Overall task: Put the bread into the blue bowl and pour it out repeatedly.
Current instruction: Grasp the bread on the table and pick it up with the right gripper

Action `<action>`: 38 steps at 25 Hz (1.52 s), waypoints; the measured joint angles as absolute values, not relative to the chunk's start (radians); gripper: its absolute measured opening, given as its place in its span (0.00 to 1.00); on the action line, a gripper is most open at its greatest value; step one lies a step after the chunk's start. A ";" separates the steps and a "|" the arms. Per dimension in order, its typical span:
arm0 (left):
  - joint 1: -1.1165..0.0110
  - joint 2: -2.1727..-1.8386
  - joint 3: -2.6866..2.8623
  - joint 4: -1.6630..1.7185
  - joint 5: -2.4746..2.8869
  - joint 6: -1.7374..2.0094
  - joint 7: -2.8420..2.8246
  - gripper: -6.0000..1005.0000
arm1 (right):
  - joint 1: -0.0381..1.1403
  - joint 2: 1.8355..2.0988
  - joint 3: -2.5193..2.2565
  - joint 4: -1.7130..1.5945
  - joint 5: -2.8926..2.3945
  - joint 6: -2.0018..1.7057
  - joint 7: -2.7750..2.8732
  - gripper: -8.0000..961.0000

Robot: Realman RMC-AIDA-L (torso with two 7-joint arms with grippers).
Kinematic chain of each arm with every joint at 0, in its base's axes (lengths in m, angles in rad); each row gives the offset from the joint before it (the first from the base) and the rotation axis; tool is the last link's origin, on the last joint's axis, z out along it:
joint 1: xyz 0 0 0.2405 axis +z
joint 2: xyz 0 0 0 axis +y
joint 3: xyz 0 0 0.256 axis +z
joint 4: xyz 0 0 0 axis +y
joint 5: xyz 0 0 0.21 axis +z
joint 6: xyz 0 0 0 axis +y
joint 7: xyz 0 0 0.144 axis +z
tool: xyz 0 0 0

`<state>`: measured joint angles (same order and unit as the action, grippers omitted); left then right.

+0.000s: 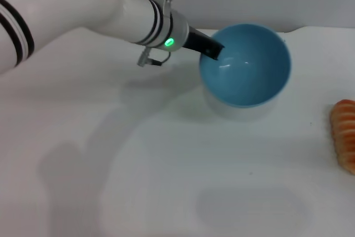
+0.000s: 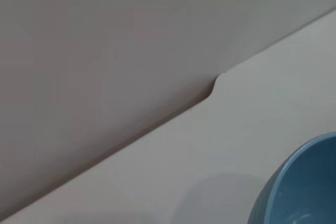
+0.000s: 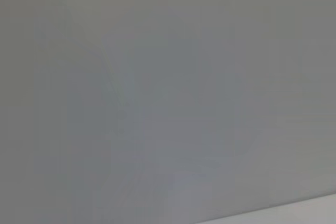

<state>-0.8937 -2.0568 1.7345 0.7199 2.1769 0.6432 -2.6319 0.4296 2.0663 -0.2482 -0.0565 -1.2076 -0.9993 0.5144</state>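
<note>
One gripper works: the left gripper [image 1: 213, 50] clamps the blue bowl [image 1: 247, 65] by its rim, tilted and empty. The bread [image 1: 345, 134] lies well apart rightward. Next: level the bowl, then reload.

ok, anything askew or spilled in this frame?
Yes: the blue bowl is tipped toward the camera, held by its rim in the left gripper, and it's empty. The bread lies on the table to its right.
</note>
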 joint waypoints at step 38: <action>-0.940 -2.060 1.601 0.685 2.442 0.733 -2.774 0.00 | 0.605 2.077 -0.550 -0.976 -2.724 -1.174 2.287 0.70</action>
